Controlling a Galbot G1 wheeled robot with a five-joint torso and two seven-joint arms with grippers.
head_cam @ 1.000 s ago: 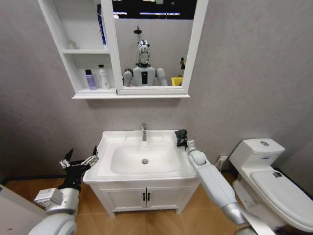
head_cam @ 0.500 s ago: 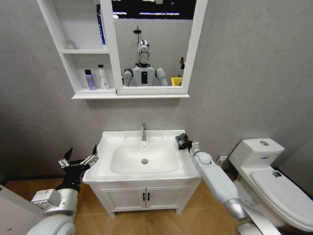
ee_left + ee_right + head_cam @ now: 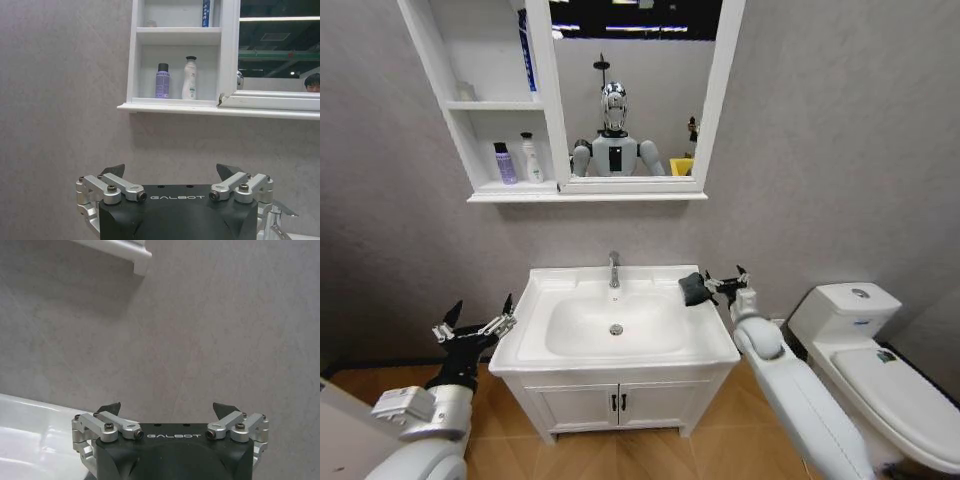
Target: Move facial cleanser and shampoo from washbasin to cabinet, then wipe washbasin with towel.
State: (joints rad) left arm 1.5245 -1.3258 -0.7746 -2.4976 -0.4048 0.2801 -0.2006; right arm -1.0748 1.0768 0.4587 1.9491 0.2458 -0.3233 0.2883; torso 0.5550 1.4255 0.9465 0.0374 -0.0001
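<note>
beside right gripper (image 3: 732,281) (jaws apart): towel (image 3: 694,289)

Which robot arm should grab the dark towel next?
The right. Its right gripper sits open just beside the towel on the washbasin's back right corner. The left gripper hangs off the far left side.

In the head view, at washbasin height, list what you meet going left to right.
left gripper → washbasin → chrome tap → dark towel → right gripper → toilet
</note>
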